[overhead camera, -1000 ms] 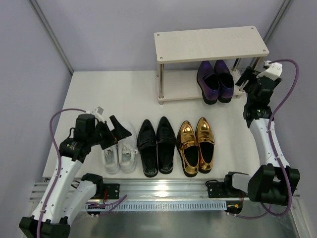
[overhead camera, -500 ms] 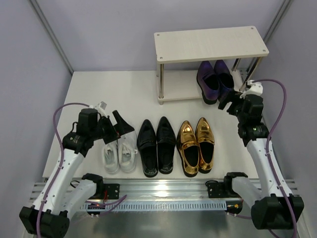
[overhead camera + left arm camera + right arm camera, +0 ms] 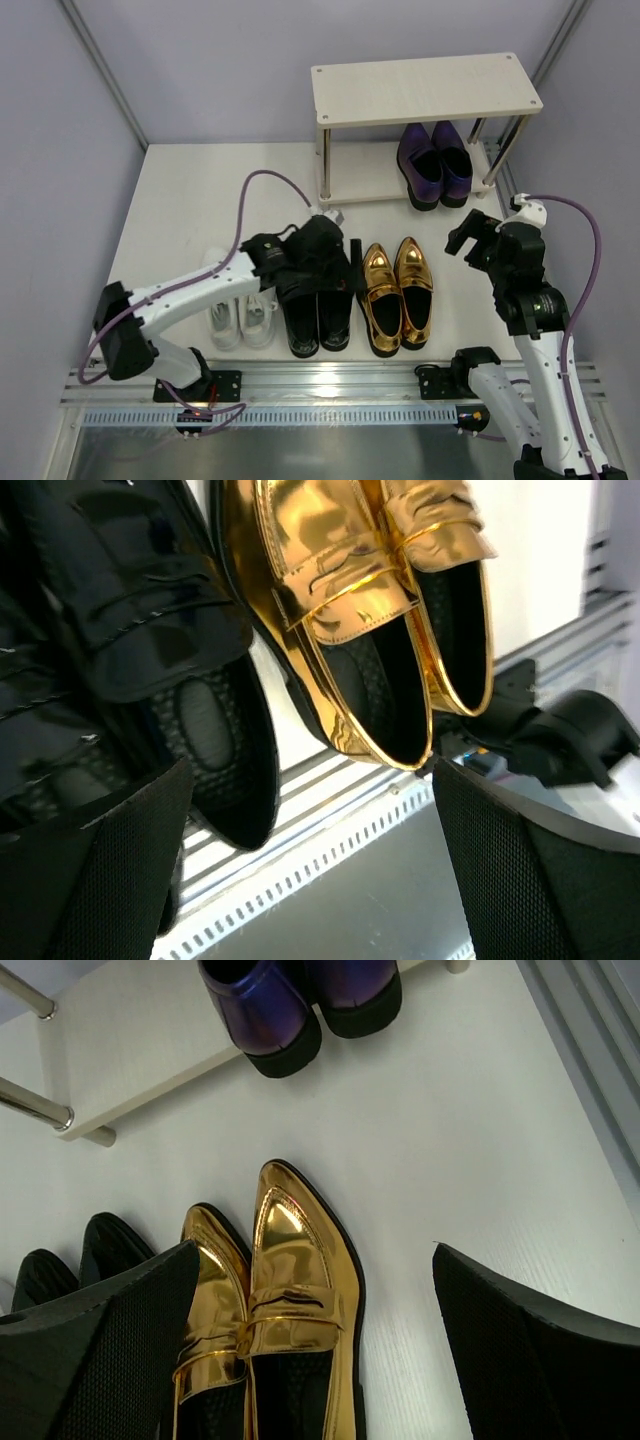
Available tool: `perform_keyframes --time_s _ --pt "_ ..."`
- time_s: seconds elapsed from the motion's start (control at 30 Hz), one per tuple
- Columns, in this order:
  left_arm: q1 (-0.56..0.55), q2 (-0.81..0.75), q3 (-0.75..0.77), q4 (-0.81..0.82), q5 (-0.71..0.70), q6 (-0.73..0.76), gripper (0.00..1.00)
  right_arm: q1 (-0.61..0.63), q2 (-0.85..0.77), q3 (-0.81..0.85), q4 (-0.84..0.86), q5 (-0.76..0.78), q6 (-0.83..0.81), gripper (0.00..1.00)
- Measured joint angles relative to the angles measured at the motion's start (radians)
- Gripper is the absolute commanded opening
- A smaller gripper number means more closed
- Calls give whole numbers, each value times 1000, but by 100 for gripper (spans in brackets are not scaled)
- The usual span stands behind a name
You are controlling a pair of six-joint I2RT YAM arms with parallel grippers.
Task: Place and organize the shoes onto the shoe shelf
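Note:
The shoe shelf (image 3: 425, 88) stands at the back, with the purple loafers (image 3: 435, 165) on the right of its lower board (image 3: 130, 1060). White sneakers (image 3: 240, 315), black loafers (image 3: 315, 325) and gold loafers (image 3: 397, 295) stand in a row near the front edge. My left gripper (image 3: 322, 262) hovers open over the black loafers (image 3: 150, 650), holding nothing; its fingers (image 3: 100, 880) frame the heels and the gold loafers (image 3: 360, 610). My right gripper (image 3: 470, 240) hangs open to the right of the gold loafers (image 3: 290, 1290). The left arm hides part of the sneakers.
A metal rail (image 3: 330, 385) with the arm bases runs along the near edge. Grey walls close in the white table on the left, back and right. Purple cables loop off both arms. A silver shelf leg (image 3: 35, 1110) stands behind the black loafers' toes (image 3: 110, 1245).
My left arm has swung right from the white sneakers to above the black loafers. My right arm has drawn back from the shelf to beside the gold loafers. Both grippers stay open.

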Motion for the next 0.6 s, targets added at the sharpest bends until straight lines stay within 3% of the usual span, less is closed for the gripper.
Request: perform_keyframes --time_s 0.3,0.6 --pt "-324 465 403 -61 -205 -116 96 0 -45 8 -138 56 32 98" --pt "-356 502 445 -112 -317 -169 96 0 -54 11 -176 11 16 98"
